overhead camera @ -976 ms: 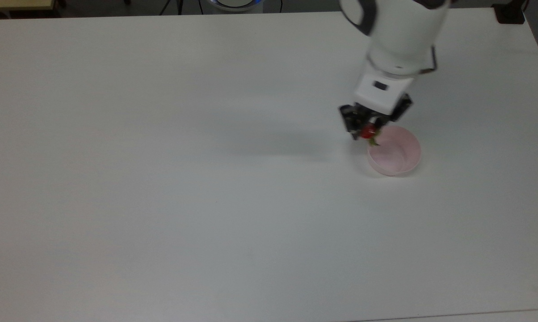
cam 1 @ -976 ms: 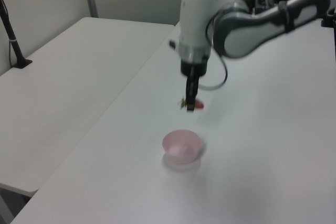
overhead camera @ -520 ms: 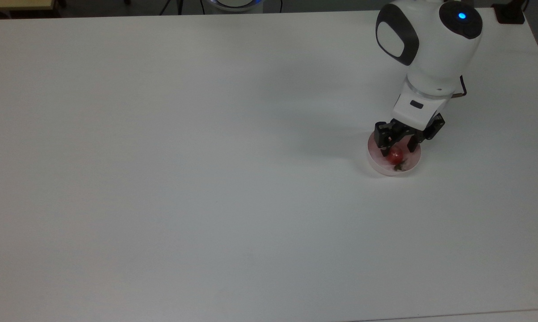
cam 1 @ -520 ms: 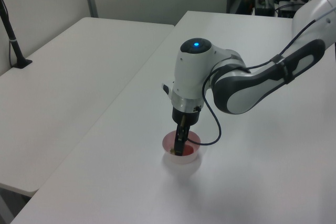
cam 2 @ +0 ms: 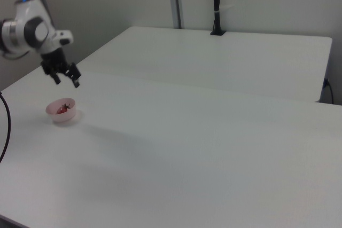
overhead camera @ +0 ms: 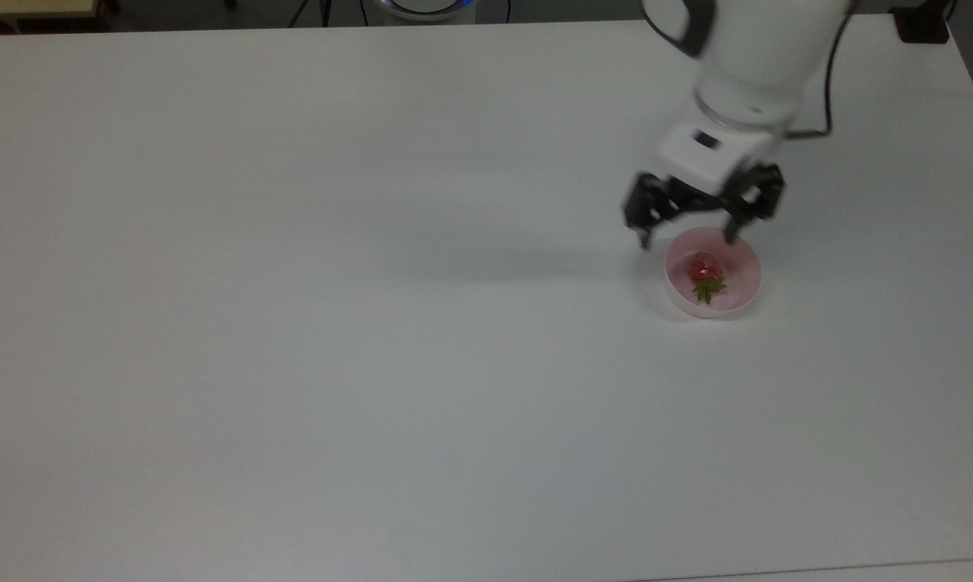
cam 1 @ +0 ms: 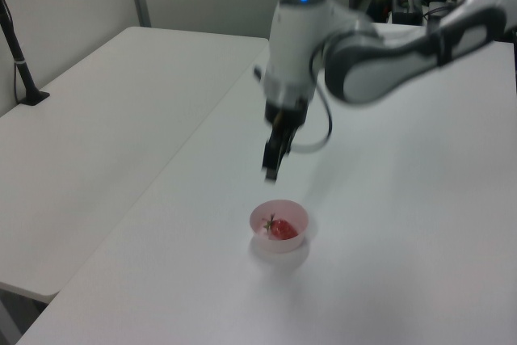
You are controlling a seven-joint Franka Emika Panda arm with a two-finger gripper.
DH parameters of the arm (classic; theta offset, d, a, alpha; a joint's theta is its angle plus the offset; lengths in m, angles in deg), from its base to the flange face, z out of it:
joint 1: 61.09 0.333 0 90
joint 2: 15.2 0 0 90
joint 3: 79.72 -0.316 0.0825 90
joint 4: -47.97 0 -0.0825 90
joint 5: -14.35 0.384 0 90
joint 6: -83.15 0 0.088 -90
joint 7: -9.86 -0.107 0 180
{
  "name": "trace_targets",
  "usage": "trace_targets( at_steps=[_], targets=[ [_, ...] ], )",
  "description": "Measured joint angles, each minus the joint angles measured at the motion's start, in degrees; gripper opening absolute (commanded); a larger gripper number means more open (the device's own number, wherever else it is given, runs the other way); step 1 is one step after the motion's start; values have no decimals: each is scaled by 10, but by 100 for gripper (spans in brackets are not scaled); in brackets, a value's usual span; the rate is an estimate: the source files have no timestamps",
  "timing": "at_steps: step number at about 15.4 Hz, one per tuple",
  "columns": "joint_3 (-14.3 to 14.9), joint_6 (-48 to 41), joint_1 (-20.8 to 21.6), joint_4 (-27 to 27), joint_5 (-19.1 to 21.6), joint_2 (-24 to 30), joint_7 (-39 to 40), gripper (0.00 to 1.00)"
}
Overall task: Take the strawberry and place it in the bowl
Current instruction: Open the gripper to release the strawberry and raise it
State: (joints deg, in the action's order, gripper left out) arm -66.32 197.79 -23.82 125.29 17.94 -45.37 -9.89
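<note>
The red strawberry [overhead camera: 703, 271] with its green cap lies inside the pale pink bowl [overhead camera: 745, 291] on the white table, seen also as strawberry [cam 1: 280, 229] in bowl [cam 1: 262, 217] and strawberry [cam 2: 62, 109] in bowl [cam 2: 53, 113]. My gripper [overhead camera: 688, 237] hangs above the bowl's far rim, fingers spread wide and holding nothing. In the left view the gripper [cam 1: 271, 169] is raised well above the bowl. From the right view the gripper [cam 2: 66, 83] is up and slightly to the right of the bowl.
The white table [overhead camera: 292, 323] stretches wide to the top view's left of the bowl. A second white table [cam 1: 97, 135] stands alongside. A black pole [cam 2: 216, 4] rises at the far table's back edge.
The gripper carried the strawberry over the bowl, lowered into it, let go and opened. It has since risen above the bowl, leaving the strawberry inside.
</note>
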Motion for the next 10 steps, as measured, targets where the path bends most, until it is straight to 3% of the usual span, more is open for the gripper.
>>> trace_targets(
  at_steps=[3,5,8,10],
  targets=[
    [-2,-141,-93,21,-31,107,9,100],
    [-3,-162,-149,60,-55,164,65,100],
    [-4,-172,-227,123,-61,229,127,100],
    [-5,-172,-257,147,-61,255,138,100]
  ],
)
